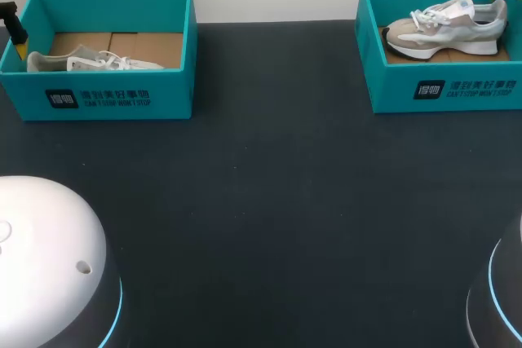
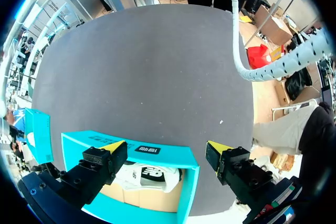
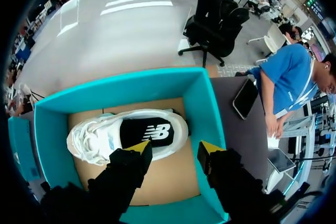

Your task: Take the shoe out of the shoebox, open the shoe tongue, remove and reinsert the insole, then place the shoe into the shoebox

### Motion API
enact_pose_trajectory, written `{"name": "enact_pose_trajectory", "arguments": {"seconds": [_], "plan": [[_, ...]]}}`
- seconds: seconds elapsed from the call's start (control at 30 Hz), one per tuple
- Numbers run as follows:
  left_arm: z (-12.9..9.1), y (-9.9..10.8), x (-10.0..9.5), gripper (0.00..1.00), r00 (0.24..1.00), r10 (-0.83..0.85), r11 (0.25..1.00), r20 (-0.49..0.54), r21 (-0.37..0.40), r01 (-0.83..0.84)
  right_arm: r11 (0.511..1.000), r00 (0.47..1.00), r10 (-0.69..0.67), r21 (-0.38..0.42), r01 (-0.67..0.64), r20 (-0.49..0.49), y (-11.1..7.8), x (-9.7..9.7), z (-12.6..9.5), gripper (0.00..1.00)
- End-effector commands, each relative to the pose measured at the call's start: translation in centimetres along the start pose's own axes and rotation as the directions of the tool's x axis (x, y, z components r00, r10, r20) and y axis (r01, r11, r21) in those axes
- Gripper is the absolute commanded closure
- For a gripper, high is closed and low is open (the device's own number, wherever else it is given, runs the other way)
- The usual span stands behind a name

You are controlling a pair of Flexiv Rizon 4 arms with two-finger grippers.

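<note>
Hovering partly open, right pincer point(image 3: 175, 149) points down at shoe point(image 3: 105, 135) inside shoebox point(image 3: 131, 85).

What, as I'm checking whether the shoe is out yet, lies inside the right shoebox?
One pale shoe, resting on the brown cardboard floor, insole showing. The open right gripper hangs over the shoebox. The floor beneath the shoe is covered.

Black, yellow-tipped left hand point(image 2: 165, 147) and right hand point(image 3: 175, 147); white domed arm base point(image 1: 49, 250) ringed blue; ribbed white hose point(image 2: 233, 24).
</note>
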State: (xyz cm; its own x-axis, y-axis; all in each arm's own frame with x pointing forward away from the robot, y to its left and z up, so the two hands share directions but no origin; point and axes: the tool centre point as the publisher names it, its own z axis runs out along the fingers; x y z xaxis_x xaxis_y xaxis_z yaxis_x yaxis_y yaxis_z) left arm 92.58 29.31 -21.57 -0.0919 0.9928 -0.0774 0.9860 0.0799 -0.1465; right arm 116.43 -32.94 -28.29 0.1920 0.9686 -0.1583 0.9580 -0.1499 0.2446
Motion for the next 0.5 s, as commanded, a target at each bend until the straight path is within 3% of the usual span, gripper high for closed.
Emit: {"name": "enact_pose_trajectory", "arguments": {"seconds": [0.03,0.33,0.5], "plan": [[0.0,-0.1,0.0,0.00,1.000,0.000,1.000,-0.001,-0.003,0.000,0.992,1.000,-0.006,0.129,0.007,-0.007,1.6,-0.1,2.1,0.46],[0.0,-0.1,0.0,0.00,1.000,0.000,1.000,-0.001,-0.003,0.000,0.983,1.000,-0.007,0.183,0.008,-0.006,0.7,-0.2,4.9,0.45],[0.0,-0.1,0.0,0.00,1.000,0.000,1.000,-0.001,-0.003,0.000,0.980,1.000,-0.012,0.198,0.010,0.009,0.2,-0.3,5.9,0.50]]}}
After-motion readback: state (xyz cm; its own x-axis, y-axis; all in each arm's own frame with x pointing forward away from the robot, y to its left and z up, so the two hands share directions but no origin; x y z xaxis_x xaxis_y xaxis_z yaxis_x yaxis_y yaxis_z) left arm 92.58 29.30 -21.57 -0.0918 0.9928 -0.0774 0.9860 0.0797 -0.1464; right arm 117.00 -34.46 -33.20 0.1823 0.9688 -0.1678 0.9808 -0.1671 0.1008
